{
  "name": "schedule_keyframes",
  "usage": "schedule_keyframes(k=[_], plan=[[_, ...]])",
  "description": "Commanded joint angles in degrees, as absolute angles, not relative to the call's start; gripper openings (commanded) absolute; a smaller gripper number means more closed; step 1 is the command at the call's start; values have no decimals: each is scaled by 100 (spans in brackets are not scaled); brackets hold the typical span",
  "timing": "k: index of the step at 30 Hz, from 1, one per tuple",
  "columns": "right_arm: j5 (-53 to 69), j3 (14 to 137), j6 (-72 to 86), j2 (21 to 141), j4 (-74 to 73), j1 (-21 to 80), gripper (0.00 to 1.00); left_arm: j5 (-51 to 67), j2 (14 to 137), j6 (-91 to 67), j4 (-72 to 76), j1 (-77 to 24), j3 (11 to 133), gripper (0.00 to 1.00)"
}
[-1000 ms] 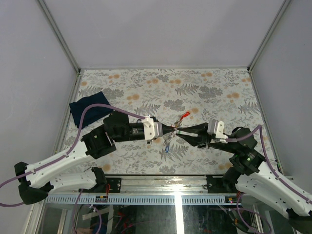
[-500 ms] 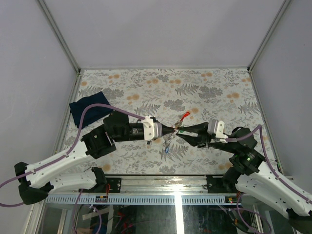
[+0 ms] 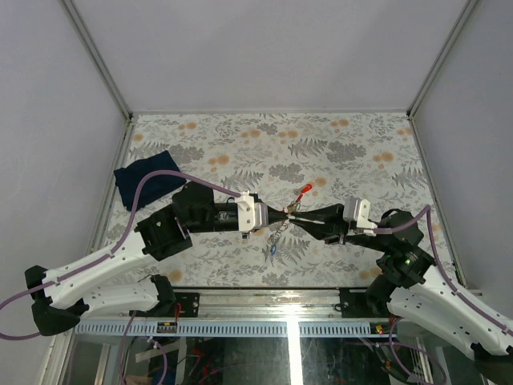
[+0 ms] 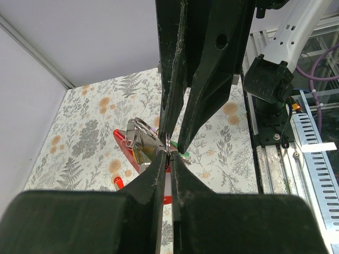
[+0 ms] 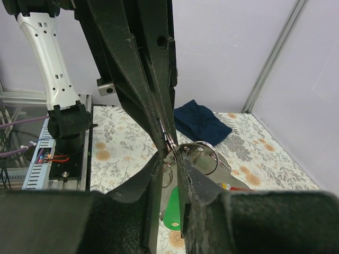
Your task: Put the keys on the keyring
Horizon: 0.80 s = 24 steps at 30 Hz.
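Two end effectors meet mid-frame above the desk (image 3: 240, 136). The left end effector (image 3: 282, 213) stays pressed together on the keyring (image 4: 167, 144), keys (image 3: 276, 234) dangling beneath. The right end effector (image 3: 298, 215) brackets the ring closely, its grip unclear. Left arm has edged slightly rightward.

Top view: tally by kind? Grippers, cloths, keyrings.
Grippers: 2, left gripper and right gripper
Dark blue cloth: 1
Red-strapped keyring: 1
Total: 4
The hanging keys are too small to count.
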State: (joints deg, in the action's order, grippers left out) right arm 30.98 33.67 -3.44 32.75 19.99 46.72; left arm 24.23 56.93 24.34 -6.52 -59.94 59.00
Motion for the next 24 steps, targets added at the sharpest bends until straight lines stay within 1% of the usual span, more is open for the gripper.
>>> schedule_keyframes(k=[1,5,7,10,13,15,19,20,21,23,24], plan=[[3523,3419,-214,3344,2415,4709,21,2470,5722,2523,-315,-5976,6089,0],[3588,3436,-216,3391,2443,4711,14,2461,5730,2509,-373,-5974,6122,0],[3655,3452,-216,3422,2451,4709,9,2466,5733,2511,-397,-5972,6126,0],[3789,3471,-190,3474,2468,4711,7,2457,5752,2520,-445,-5969,6155,0],[3906,3472,-147,3491,2511,4706,8,2474,5791,2516,-490,-5973,6186,0],[3919,3479,-154,3503,2517,4711,15,2492,5822,2529,-530,-5974,6211,0],[3928,3487,-173,3503,2507,4707,17,2510,5875,2524,-592,-5972,6255,0],[3934,3493,-171,3500,2505,4710,16,2510,5885,2526,-609,-5973,6270,0],[3943,3497,-172,3505,2505,4711,13,2507,5910,2531,-633,-5974,6285,0],[3958,3507,-170,3511,2505,4710,3,2505,5921,2537,-658,-5975,6301,0],[3961,3507,-171,3504,2505,4709,0,2492,5922,2537,-663,-5976,6309,0]])
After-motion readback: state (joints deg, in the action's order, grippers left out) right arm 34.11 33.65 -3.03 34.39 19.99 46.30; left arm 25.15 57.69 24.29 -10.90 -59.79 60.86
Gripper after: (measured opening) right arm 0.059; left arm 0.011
